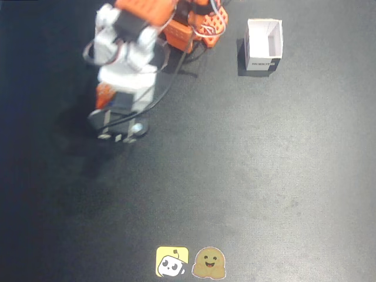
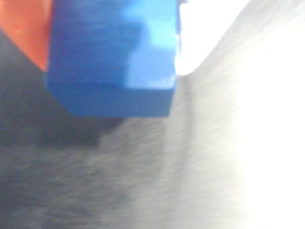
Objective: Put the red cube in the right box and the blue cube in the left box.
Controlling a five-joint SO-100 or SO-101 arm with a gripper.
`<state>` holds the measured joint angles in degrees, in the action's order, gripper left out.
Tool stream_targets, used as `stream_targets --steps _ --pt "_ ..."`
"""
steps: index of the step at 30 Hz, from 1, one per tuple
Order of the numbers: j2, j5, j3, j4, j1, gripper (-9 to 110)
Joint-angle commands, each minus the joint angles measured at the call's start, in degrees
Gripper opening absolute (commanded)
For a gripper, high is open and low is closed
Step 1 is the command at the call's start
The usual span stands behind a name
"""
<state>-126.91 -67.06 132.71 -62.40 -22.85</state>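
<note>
Closest to the lens in the wrist view is the blue cube [image 2: 112, 57], a smooth, glossy block with crisp edges, its top face catching a pale glare and its lower face in darker shade. It fills the upper left of that picture, pinched by the hand: an orange finger [image 2: 26, 28] presses its left side and a bright white finger [image 2: 200, 33] its right. Below it the bench [image 2: 95, 181] is a dark, finely grained mat, blurred and washed out toward the right.

In the fixed view the arm [image 1: 126, 59], of white and orange plastic, leans over the upper left of the bench, with the hand [image 1: 119, 130] low near the surface; the cube itself is hidden there. Well to the right stands an open white cardboard box [image 1: 262, 44]. Two small stickers, one yellow [image 1: 172, 261] and one brown [image 1: 210, 263], sit at the bottom edge.
</note>
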Motion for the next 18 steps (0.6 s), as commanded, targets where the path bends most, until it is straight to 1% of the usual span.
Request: stream_targets --steps 1,7,18 --pt "-6.59 -0.7 -0.26 -3.87 4.66 12" --pt "-10.9 -3.43 -0.53 -8.96 15.38 12" --pt "-12.3 -6.42 -0.09 -10.99 34.89 12"
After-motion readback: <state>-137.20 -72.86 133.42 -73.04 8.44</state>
